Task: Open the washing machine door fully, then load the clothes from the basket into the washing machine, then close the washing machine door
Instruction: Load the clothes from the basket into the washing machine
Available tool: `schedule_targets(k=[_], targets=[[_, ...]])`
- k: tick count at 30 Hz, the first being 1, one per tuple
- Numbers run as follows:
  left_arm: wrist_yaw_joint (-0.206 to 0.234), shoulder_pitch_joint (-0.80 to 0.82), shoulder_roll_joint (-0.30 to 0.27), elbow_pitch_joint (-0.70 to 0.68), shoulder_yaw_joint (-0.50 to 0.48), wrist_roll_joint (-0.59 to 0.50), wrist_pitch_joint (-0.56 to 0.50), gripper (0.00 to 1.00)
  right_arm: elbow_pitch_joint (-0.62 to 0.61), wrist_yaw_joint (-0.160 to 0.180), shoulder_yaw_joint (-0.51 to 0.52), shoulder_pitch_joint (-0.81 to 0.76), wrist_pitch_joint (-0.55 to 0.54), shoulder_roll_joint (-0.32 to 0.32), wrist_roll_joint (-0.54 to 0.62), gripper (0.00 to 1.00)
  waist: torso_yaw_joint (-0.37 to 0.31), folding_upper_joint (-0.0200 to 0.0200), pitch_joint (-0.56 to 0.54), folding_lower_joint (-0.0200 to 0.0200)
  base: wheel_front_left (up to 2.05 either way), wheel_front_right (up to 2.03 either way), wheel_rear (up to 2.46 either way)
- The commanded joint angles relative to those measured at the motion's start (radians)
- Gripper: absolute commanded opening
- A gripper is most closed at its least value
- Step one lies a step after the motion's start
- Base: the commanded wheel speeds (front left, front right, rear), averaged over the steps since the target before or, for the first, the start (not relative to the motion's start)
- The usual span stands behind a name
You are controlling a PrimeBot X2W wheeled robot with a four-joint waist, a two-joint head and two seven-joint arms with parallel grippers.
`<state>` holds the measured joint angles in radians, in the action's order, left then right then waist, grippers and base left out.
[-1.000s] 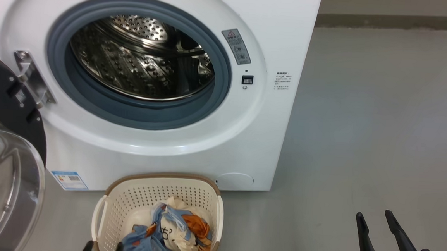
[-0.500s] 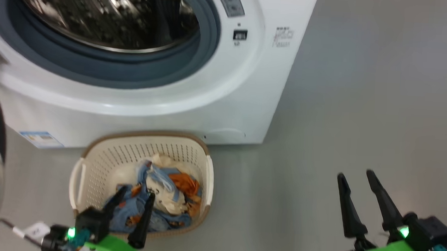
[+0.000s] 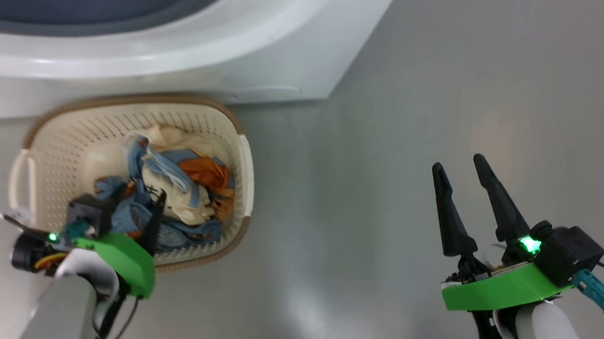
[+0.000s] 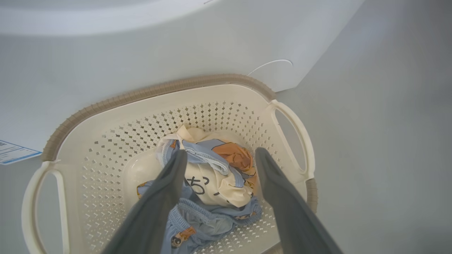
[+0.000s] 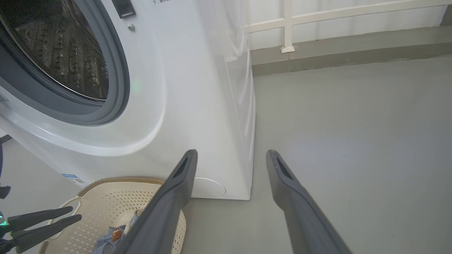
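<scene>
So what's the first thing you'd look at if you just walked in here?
Probably the bright clothes, blue, orange and cream, bundled in the cream basket on the grey floor in front of the washing machine. The left fingers hang spread wide just over that bundle. Behind, the shiny steel drum gapes open.

Glossy grey floor (image 3: 443,94), white railing (image 5: 287,24)

The basket (image 4: 116,141) looks plastic, the clothes (image 4: 212,185) cloth, the washing machine (image 4: 141,53) glossy.
</scene>
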<state>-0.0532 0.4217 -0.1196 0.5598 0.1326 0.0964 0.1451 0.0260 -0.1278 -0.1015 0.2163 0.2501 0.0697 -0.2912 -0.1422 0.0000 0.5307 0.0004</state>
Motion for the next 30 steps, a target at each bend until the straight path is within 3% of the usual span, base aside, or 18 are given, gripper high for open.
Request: schedule_targets(k=[1,18,30], targets=[[-0.003,0.038,-0.036,0.023,-0.042,0.019,0.004,1.00,-0.027,-0.003,-0.028,0.013,0.012,0.007,0.000,1.00,-0.090,0.0000,0.155,-0.0003,0.00,0.00,0.00],[-0.047,0.294,-0.115,0.326,-0.118,0.137,-0.010,1.00,-0.074,-0.003,-0.025,0.072,0.012,0.022,-0.005,1.00,-0.168,0.0000,0.352,-0.0003,0.00,0.00,0.00],[-0.035,0.443,-0.167,0.494,-0.119,0.151,-0.024,1.00,-0.093,-0.003,-0.026,0.066,0.012,0.037,-0.007,1.00,-0.196,0.0000,0.424,-0.0003,0.00,0.00,0.00]])
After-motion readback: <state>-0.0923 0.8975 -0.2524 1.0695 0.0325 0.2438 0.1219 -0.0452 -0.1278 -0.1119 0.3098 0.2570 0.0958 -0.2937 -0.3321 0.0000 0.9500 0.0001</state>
